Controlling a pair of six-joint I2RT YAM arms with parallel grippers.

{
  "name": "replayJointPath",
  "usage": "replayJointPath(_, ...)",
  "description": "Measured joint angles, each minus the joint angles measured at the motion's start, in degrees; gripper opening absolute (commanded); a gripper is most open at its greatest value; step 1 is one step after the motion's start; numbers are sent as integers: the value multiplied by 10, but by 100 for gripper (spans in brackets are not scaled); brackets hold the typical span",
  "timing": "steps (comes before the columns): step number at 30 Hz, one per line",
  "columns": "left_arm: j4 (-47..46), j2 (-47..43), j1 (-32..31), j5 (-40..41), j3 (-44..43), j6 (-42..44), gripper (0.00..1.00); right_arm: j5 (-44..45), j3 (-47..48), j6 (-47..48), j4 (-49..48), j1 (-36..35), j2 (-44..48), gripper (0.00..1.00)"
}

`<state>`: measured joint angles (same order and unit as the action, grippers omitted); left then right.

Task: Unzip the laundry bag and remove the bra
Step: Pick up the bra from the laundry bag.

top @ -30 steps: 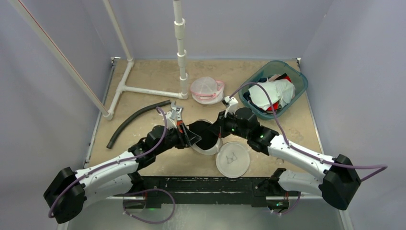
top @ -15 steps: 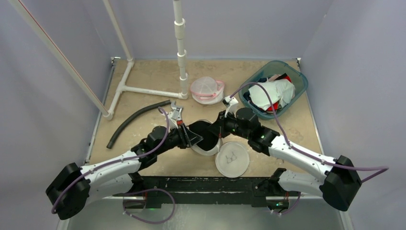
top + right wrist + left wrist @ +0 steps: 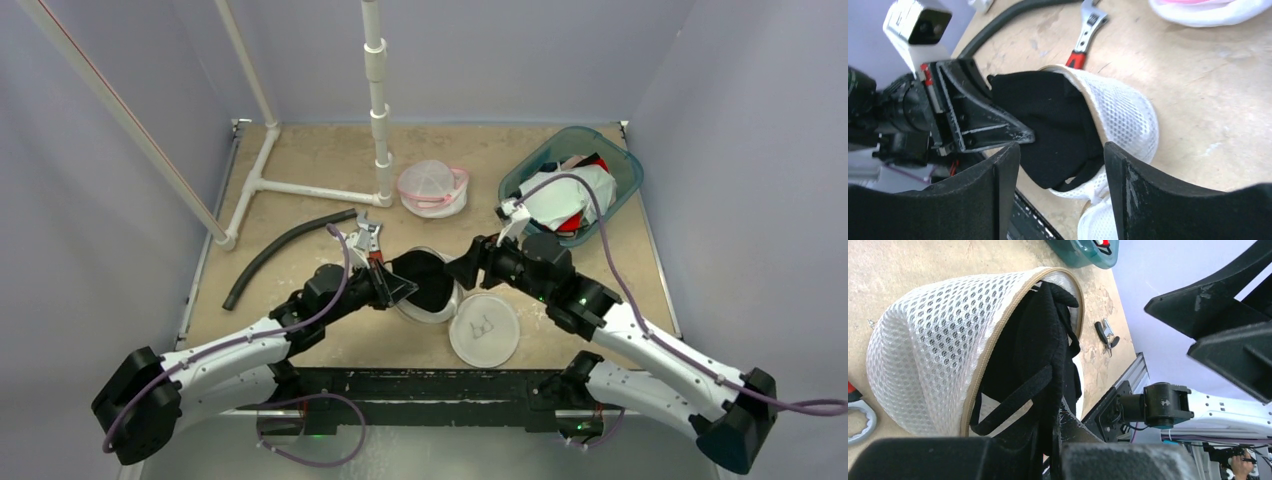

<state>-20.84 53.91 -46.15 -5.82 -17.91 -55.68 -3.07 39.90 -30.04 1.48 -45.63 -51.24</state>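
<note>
- Tan counter (image 3: 330, 160), laundry bag (image 3: 933, 340) mid-counter, unzipped.
- Left pincer (image 3: 408, 290) clamped on black bra (image 3: 1038, 340), half inside bag; right pincer (image 3: 460, 272) wide, empty.
- Next: you pull bra clear; right likely pins bag.

laundry bag (image 3: 923, 340): white open-mesh cloth, tan woven trim along the rim
bra (image 3: 1033, 340): black cloth, matt, soft-looking
table (image 3: 300, 150): pale sandy top, rough, mottled and scuffed
wrench (image 3: 1085, 37): bright bare metal, red glossy grip
hose (image 3: 280, 248): black, matt, rubbery
bin (image 3: 603, 226): teal see-through plastic, smooth
pipe frame (image 3: 377, 90): white plastic, smooth
right end effector (image 3: 1060, 160): black plastic, matt, faintly scratched
</note>
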Motion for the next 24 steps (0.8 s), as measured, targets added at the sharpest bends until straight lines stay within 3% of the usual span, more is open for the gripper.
replayJointPath(3, 13, -13, 0, 9, 0, 10, 0, 35, -19, -12, 2, 2, 34, 53)
replayJointPath(12, 35, -23, 0, 16, -3, 19, 0, 25, -160, -61, -31, 4, 9, 55)
replayJointPath(20, 51, -34, 0, 16, -6, 23, 0, 21, -172, -71, -110, 4, -27, 51)
replayJointPath(22, 52, -34, 0, 16, -6, 23, 0, 21, -171, -70, -125, 4, -45, 46)
replayJointPath(24, 53, -35, 0, 16, -6, 23, 0, 21, -170, -69, -135, 4, -70, 35)
